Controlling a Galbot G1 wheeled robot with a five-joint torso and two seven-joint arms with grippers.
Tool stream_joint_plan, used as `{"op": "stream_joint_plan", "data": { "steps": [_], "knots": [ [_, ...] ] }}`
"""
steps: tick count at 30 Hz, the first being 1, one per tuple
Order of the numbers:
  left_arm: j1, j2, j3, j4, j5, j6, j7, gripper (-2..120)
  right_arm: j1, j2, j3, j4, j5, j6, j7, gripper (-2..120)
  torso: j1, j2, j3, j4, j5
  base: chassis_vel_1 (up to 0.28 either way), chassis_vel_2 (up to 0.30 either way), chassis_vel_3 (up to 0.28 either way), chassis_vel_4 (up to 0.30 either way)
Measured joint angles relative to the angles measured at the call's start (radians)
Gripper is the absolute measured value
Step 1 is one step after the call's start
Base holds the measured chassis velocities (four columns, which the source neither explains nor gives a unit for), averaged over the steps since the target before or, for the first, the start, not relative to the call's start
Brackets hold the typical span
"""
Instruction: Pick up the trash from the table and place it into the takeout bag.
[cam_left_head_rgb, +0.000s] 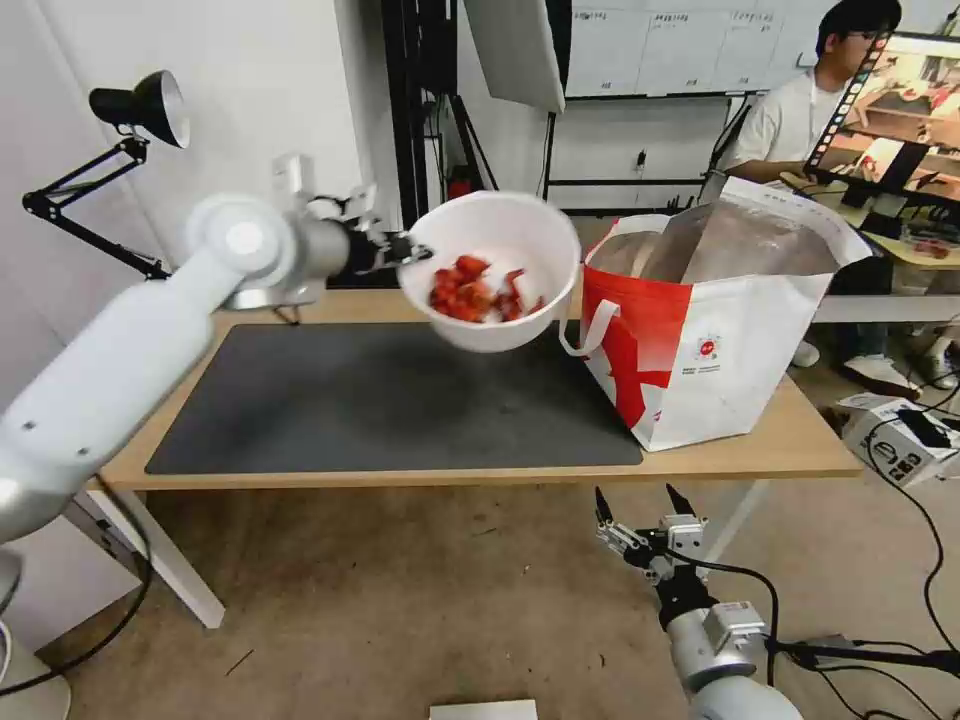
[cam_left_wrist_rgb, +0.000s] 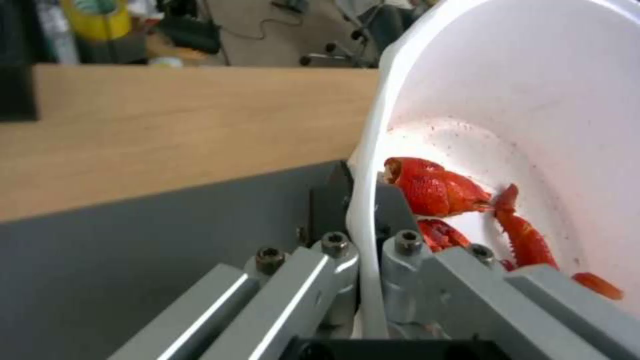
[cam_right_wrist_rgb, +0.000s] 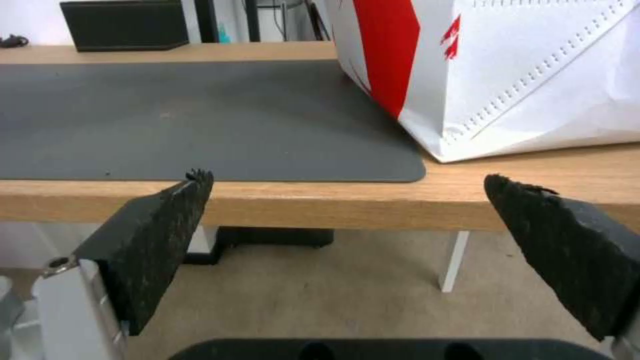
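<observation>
A white bowl (cam_left_head_rgb: 495, 268) holding red scraps (cam_left_head_rgb: 470, 290) hangs in the air above the dark grey mat (cam_left_head_rgb: 380, 400), tilted, just left of the takeout bag (cam_left_head_rgb: 700, 330). My left gripper (cam_left_head_rgb: 412, 250) is shut on the bowl's rim; in the left wrist view the rim of the bowl (cam_left_wrist_rgb: 507, 100) is pinched between the fingers (cam_left_wrist_rgb: 337, 260), with red scraps (cam_left_wrist_rgb: 440, 190) inside. The red-and-white bag stands open on the table (cam_left_head_rgb: 790, 440) at the right, foil lining showing. My right gripper (cam_left_head_rgb: 640, 505) waits open below the table's front edge, and its pads (cam_right_wrist_rgb: 167, 220) hold nothing.
A black desk lamp (cam_left_head_rgb: 130, 110) is clamped at the table's back left. A person sits at a screen behind the bag. Boxes and cables lie on the floor at the right. The bag's base (cam_right_wrist_rgb: 507, 90) rests beside the mat's corner (cam_right_wrist_rgb: 393, 165).
</observation>
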Motion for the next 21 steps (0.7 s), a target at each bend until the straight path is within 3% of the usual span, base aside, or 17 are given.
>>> {"op": "stream_joint_plan", "data": {
  "steps": [14,21],
  "knots": [
    [-0.154,-0.183,0.070,0.134,-0.001,-0.003,-0.031,0,0.000,0.000,0.000,0.000,0.000,0.000,0.000,100,0.000,0.000,0.000,0.0001,-0.0002,0.000,0.000,0.000,0.000],
    [-0.200,-0.309,0.111,0.280,0.062,-0.082,-0.058,0,0.000,0.000,0.000,0.000,0.000,0.000,0.000,100,0.000,0.000,0.000,0.0001,-0.0002,0.000,0.000,0.000,0.000]
  ]
}}
